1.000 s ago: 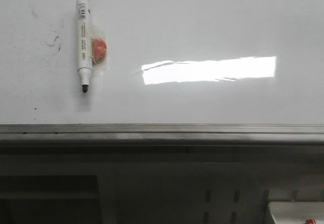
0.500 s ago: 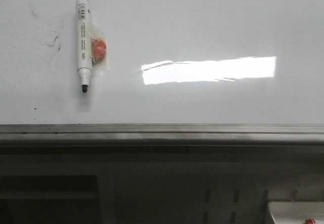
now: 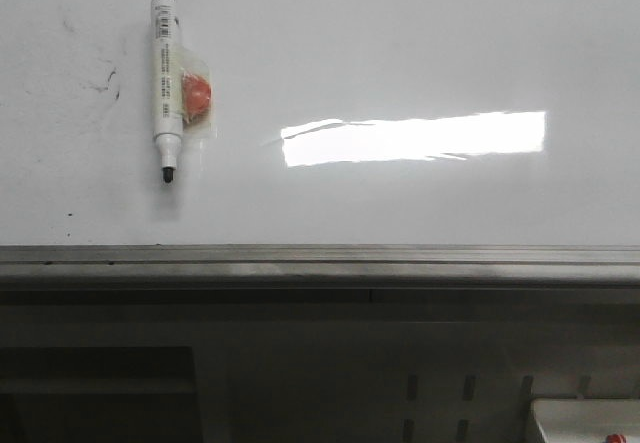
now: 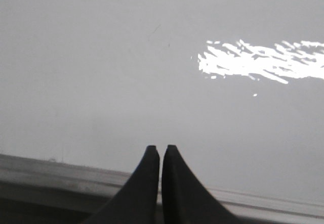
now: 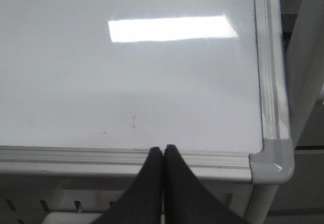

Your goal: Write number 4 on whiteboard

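The whiteboard [image 3: 400, 43] fills the front view, glossy white with a bright rectangular reflection. No number 4 shows on it; only faint black smudges [image 3: 108, 83] at the far left. A white marker [image 3: 164, 83] with its black tip bare lies on the board at the left, next to a red round piece under clear tape [image 3: 195, 98]. My left gripper [image 4: 160, 148] is shut and empty at the board's near edge. My right gripper [image 5: 162, 148] is shut and empty over the near edge strip, near the board's right corner [image 5: 271, 161]. Neither gripper shows in the front view.
A grey metal edge strip [image 3: 320, 258] runs along the board's near side. Below it is a grey slotted metal frame [image 3: 450, 393]. A white box with a red spot [image 3: 590, 423] sits at the lower right.
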